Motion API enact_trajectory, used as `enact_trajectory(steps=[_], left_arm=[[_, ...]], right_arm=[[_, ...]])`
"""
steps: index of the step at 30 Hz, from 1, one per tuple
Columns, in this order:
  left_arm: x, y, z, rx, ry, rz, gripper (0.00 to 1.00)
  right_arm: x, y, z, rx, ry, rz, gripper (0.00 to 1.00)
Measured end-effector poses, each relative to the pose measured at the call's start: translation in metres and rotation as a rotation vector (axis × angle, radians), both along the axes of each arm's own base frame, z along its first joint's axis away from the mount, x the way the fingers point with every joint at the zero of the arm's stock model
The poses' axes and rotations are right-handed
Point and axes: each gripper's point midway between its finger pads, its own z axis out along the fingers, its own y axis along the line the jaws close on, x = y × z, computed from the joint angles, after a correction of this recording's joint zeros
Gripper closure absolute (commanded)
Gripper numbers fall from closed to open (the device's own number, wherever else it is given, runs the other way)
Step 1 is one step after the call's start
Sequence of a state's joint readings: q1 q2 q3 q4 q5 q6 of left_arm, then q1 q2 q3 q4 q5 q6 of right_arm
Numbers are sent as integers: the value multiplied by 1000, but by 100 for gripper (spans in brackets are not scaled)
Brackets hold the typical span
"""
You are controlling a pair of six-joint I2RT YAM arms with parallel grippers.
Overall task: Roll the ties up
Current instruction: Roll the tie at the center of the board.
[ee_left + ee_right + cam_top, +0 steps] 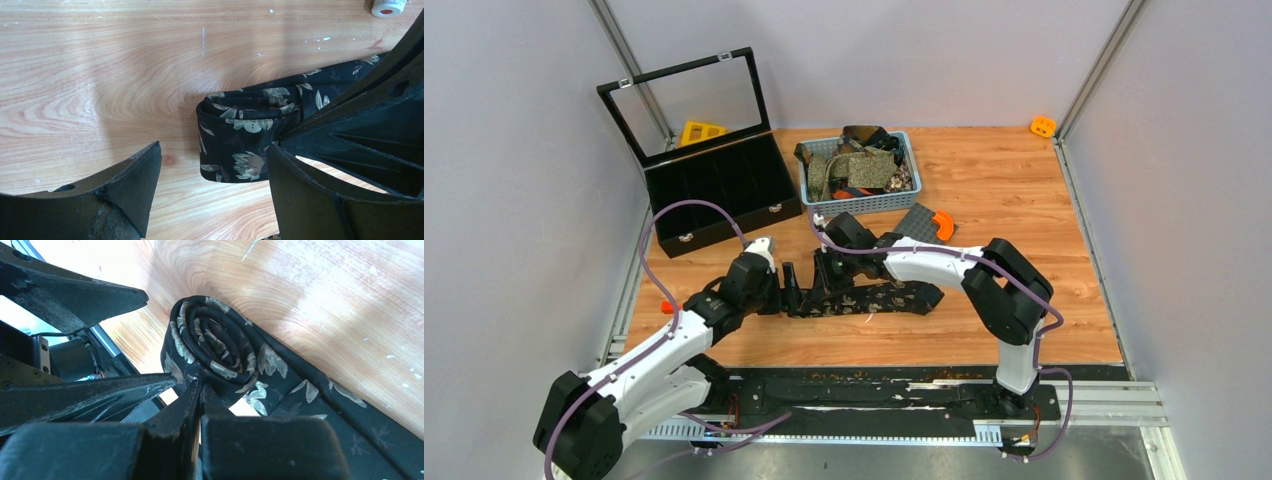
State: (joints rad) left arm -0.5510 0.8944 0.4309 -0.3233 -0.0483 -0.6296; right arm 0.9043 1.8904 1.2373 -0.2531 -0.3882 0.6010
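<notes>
A black tie with a pale floral print [884, 297] lies on the wooden table, its left end wound into a roll [210, 342]. The roll also shows in the left wrist view [240, 135]. My right gripper [201, 382] is shut on the roll's near edge and holds it upright; it also shows in the top view [829, 272]. My left gripper [214, 150] is open, one finger on each side of the roll and neither touching it; it sits just left of the roll in the top view [791, 290]. More ties [856, 165] are piled in a grey basket [860, 205].
A black case [724, 200] with its glass lid raised stands at the back left. A grey studded plate with an orange piece [924, 222] lies right of the basket. An orange brick [1043, 126] sits at the far right corner.
</notes>
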Motion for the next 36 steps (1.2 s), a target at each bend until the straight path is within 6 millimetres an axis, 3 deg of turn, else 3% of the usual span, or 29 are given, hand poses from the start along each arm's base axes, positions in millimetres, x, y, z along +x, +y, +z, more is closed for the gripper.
enact_trajectory(steps=[17,33,36], left_arm=[[2,-16,-17,-41,59,-96,26],[15,-36,-28,-125,48,-150,76],[18,-40,-27,-141,40,-161,81]], right_arm=[[4,-16,-19,-19,30,-25,100],[8,-16,-23,-15,34,-29,100],[10,-18,-23,-15,34,-35,100]])
